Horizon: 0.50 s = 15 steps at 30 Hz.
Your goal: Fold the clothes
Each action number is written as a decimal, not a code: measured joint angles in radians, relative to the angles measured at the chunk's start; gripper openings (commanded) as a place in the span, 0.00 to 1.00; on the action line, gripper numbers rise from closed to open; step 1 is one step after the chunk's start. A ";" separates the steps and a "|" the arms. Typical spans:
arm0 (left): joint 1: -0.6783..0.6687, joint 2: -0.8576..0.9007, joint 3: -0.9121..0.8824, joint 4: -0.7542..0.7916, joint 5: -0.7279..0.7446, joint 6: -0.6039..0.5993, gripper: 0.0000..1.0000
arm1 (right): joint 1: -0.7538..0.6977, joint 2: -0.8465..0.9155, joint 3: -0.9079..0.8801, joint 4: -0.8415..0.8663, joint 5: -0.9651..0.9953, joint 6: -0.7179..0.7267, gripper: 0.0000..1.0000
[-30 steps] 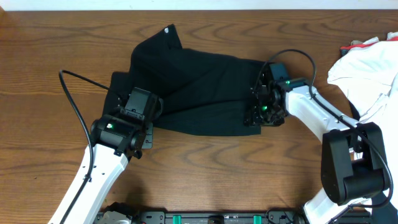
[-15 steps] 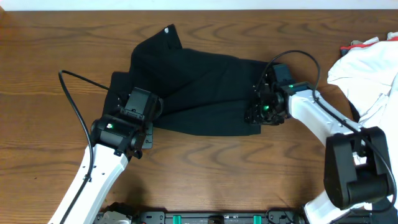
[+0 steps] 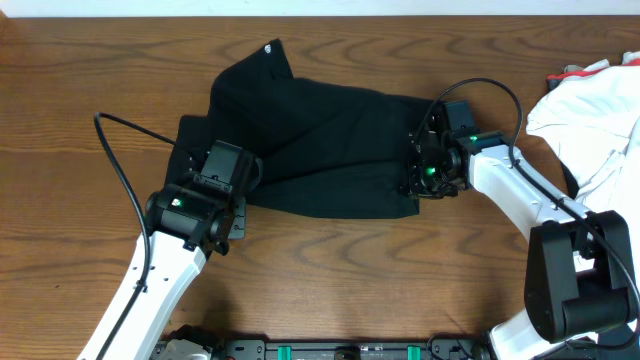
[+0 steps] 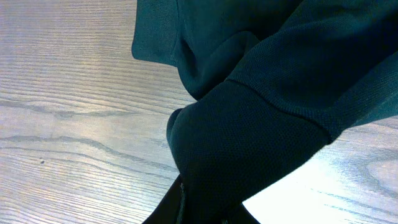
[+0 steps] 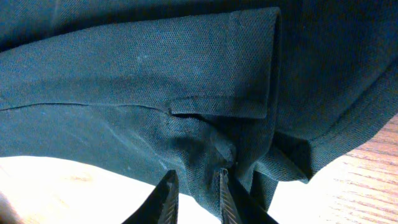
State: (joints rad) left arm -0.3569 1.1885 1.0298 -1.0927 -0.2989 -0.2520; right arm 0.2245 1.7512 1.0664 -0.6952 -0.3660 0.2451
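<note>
The black shirt (image 3: pixel 320 140) lies spread across the middle of the table, with a small white logo (image 3: pixel 270 47) at its far tip. My left gripper (image 3: pixel 247 176) is at the shirt's left edge. In the left wrist view the shirt (image 4: pixel 249 124) bunches down into the gripper (image 4: pixel 205 214) and hides the fingers. My right gripper (image 3: pixel 417 181) is at the shirt's right end. In the right wrist view it (image 5: pixel 196 196) is closing on a pinch of the hem (image 5: pixel 205 149), with a little fabric lifted off the table.
A heap of white garments (image 3: pixel 590 110) with a red bit (image 3: pixel 558 75) lies at the right edge, close behind my right arm. Bare wood table (image 3: pixel 90 80) shows to the left and along the front. A black cable (image 3: pixel 120 160) loops left of my left arm.
My right gripper has closed partway with the shirt's right end in it. The left arm has not moved.
</note>
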 measured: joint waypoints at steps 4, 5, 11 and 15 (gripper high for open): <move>0.000 0.000 0.000 0.000 0.000 0.000 0.13 | 0.000 0.000 0.000 -0.013 0.001 0.000 0.38; 0.000 0.000 0.000 0.000 0.000 0.000 0.13 | 0.000 0.000 0.000 -0.017 0.003 0.000 0.38; 0.000 0.000 0.000 0.000 0.000 -0.003 0.13 | 0.000 0.000 -0.006 -0.013 0.008 -0.001 0.27; 0.000 0.000 0.000 0.000 0.000 -0.003 0.13 | 0.000 0.000 -0.028 0.002 0.012 -0.002 0.13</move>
State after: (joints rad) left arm -0.3569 1.1885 1.0298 -1.0924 -0.2989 -0.2554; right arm 0.2249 1.7512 1.0386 -0.6933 -0.3538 0.2436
